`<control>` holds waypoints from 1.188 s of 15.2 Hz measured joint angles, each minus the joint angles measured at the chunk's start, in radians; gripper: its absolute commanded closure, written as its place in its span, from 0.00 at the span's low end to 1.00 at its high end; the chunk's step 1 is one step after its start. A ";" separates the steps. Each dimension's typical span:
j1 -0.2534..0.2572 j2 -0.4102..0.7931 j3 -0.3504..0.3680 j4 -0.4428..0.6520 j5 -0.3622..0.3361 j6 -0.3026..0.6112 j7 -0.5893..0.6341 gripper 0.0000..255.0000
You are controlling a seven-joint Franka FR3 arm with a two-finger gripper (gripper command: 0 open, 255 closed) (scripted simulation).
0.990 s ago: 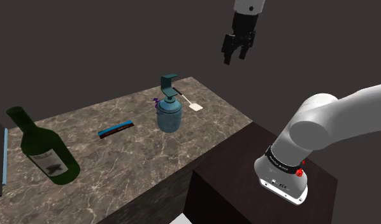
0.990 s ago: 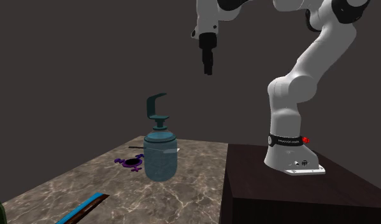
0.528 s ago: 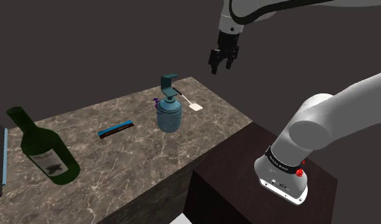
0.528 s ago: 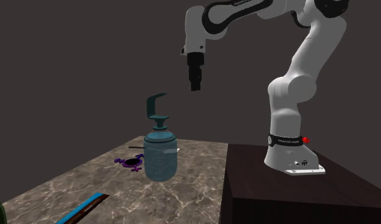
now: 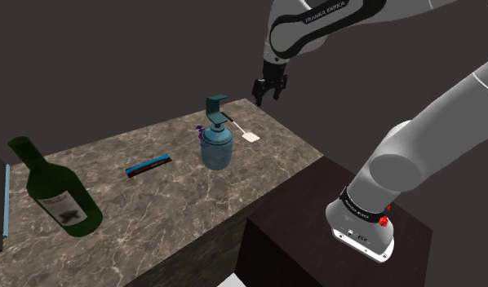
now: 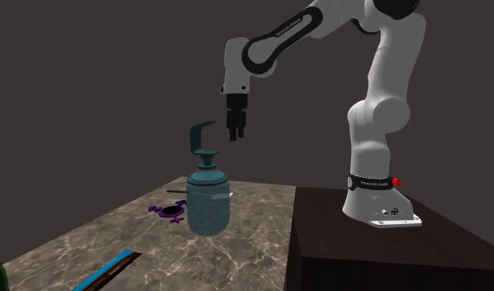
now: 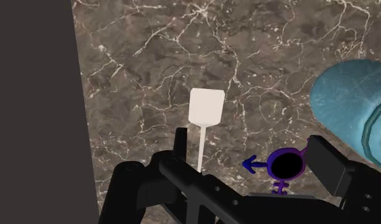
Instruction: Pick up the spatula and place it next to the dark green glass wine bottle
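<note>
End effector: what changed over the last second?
The end effector came down and toward the shoulder view's left, and is now above the spatula, open and holding nothing. The spatula, blue soap dispenser and green wine bottle are where they were.

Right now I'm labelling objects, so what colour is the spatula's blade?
White. The spatula shows best in the wrist view.
</note>
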 measured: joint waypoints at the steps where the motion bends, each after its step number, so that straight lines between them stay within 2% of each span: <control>1: -0.001 0.043 -0.004 0.018 0.002 0.029 -0.004 0.00; 7: -0.007 0.274 -0.015 0.106 0.020 0.188 -0.024 0.00; 14: -0.026 0.539 -0.018 0.269 0.054 0.311 -0.061 0.00; 18: -0.038 0.701 -0.012 0.400 0.072 0.354 -0.075 0.00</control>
